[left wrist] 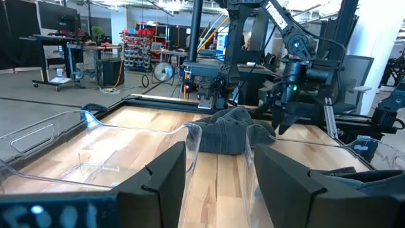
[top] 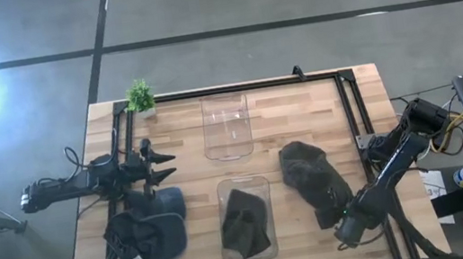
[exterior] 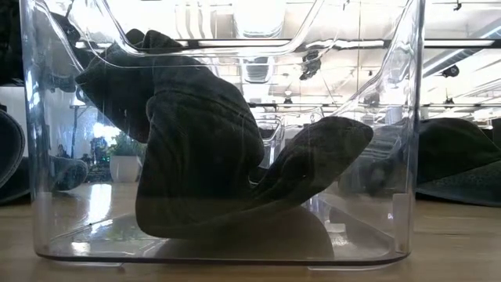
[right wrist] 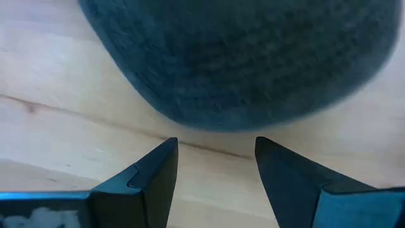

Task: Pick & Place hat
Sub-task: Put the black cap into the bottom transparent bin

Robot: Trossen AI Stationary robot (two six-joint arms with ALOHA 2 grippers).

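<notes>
Hat [right wrist: 240, 60] lies just before the spread right hand [right wrist: 215, 164], seemingly untouched.

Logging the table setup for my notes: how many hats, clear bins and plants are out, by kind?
Hats: 4, one in the near bin, one loose on the right, two on the left
Clear bins: 2
Plants: 1
Total: 7

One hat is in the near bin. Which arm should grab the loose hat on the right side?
Right. The right gripper is open and sits low beside that hat, whose brim fills its wrist view. The left gripper is open across the table, past both bins, near another hat.
</notes>
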